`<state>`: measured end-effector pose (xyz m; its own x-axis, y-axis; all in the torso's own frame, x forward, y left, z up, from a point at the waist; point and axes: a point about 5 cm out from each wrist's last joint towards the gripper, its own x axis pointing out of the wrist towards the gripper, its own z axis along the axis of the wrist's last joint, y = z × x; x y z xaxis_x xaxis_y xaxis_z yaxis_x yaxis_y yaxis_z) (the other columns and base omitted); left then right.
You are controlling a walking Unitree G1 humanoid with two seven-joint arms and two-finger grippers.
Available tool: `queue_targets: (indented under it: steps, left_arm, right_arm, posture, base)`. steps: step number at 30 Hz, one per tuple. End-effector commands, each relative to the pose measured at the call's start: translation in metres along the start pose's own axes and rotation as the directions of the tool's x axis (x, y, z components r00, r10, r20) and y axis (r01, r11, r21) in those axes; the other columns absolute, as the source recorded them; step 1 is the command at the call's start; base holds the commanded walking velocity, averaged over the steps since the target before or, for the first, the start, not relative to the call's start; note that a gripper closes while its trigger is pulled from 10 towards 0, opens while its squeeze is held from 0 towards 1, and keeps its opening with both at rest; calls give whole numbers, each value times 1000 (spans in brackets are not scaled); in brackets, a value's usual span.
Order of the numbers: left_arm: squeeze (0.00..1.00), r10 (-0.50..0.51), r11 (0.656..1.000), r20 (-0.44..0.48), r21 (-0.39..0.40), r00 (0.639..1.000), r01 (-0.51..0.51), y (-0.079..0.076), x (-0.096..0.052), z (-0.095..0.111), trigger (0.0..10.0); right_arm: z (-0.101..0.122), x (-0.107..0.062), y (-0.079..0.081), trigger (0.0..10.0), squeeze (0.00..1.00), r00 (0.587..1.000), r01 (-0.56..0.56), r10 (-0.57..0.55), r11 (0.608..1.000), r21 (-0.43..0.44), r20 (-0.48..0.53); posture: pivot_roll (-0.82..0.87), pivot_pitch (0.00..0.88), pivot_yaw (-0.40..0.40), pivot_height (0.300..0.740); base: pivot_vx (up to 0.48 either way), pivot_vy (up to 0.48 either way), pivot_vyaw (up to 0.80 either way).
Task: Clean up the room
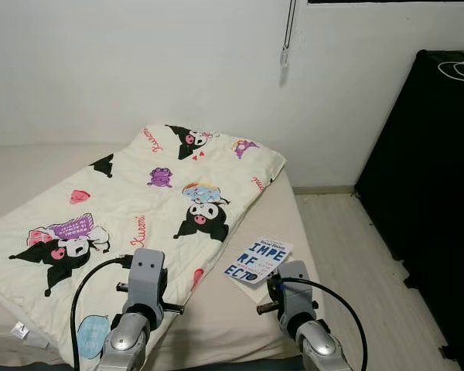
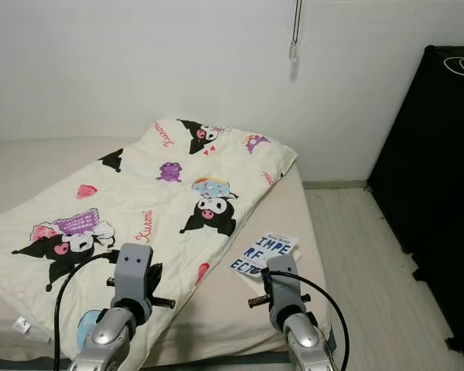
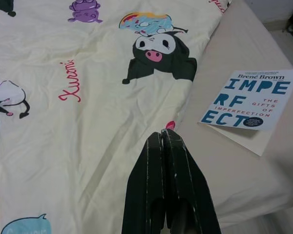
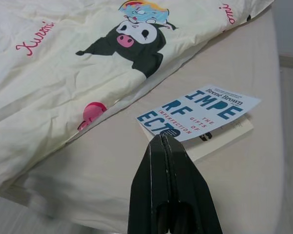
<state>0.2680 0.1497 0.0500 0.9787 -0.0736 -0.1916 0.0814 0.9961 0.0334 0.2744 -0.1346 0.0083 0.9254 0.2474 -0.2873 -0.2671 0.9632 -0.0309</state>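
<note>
Both claws are pinched shut and hold nothing: the left gripper (image 3: 162, 139) over the blanket (image 1: 139, 209), the right gripper (image 4: 163, 141) near the book (image 1: 257, 259). The book lies by the bed's (image 1: 240, 317) right edge, not picked up yet.

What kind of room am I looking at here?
Most likely a bedroom: a bed against the white wall, spread with a cartoon-print blanket, and a paperback book lying on the mattress near its corner. A black cabinet stands to the right.

My left gripper (image 3: 162, 134) and right gripper (image 4: 163, 138) both reach forward, raised side by side, fingers pressed together.
</note>
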Motion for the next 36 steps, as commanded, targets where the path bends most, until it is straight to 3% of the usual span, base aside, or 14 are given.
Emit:
queue_targets:
  steps: [1, 21, 23, 30, 36]
  left_arm:
    - [0, 0, 1000, -17, 7, 1000, 1, 1, -1, -3, 10000]
    - [0, -14, 1000, -2, -3, 1000, 14, 0, 0, -1, 10000]
    - [0, -14, 1000, -2, -3, 1000, 14, 0, 0, -1, 10000]
    - [0, -14, 1000, -1, -1, 1000, 14, 1, 0, 0, 10000]
    - [0, -12, 1000, 0, -2, 1000, 12, 1, -1, 0, 10000]
  right_arm:
    - [0, 0, 1, 10000, 0, 1000, 3, -3, 1000, 17, 2]
    - [3, 0, 2, 10000, 0, 1000, -3, 3, 1000, 13, 17]
    - [4, -1, 2, 10000, 0, 999, -2, 0, 999, 54, 39]
    - [4, 0, 2, 10000, 0, 999, -3, 1, 999, 52, 35]
    - [4, -1, 3, 10000, 0, 999, -12, 10, 998, 55, 38]
  posture:
    - [-40, 105, -6, 737]
    - [-43, 95, -5, 737]
    - [-42, 94, -4, 737]
    - [-41, 96, -4, 737]
    - [-40, 101, -5, 737]
  base:
    - [0, 0, 800]
    - [0, 0, 800]
    - [0, 0, 0]
    - [0, 0, 0]
    - [0, 0, -735]
